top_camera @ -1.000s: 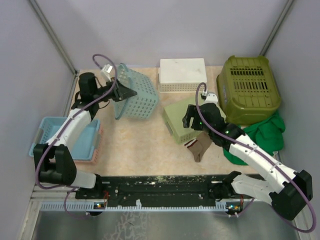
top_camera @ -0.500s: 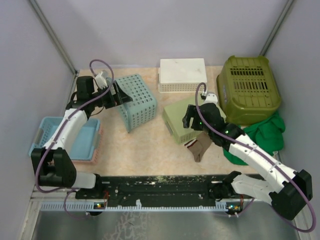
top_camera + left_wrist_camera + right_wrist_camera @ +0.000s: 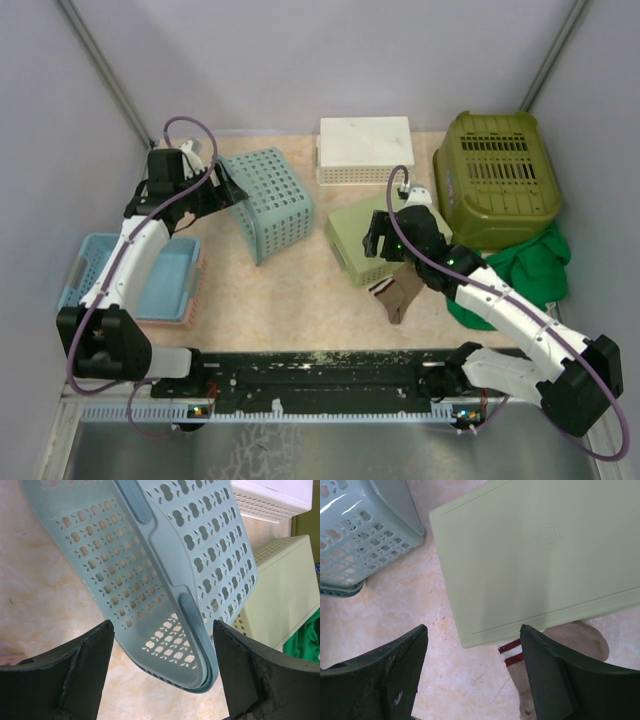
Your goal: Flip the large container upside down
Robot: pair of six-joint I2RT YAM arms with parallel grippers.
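The teal basket (image 3: 272, 198) lies tipped onto its side at the table's back left, open top facing left, just ahead of the nearer left gripper (image 3: 224, 186), whose jaws gape empty, while the right gripper (image 3: 383, 243), likewise open and empty, hovers over the pale green box (image 3: 350, 240).

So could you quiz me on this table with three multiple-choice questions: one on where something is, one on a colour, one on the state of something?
1. Where is the white basket?
A) at the back
B) in the middle
C) at the near edge

2. What colour is the crumpled cloth on the right?
A) red
B) green
C) yellow

3. How is the left gripper?
A) shut tight
B) wide open
C) gripping a cup

Answers:
1 A, it sits at the far side, beside the olive crate.
2 B, it is plainly green.
3 B, its fingers stand far apart by the teal basket.
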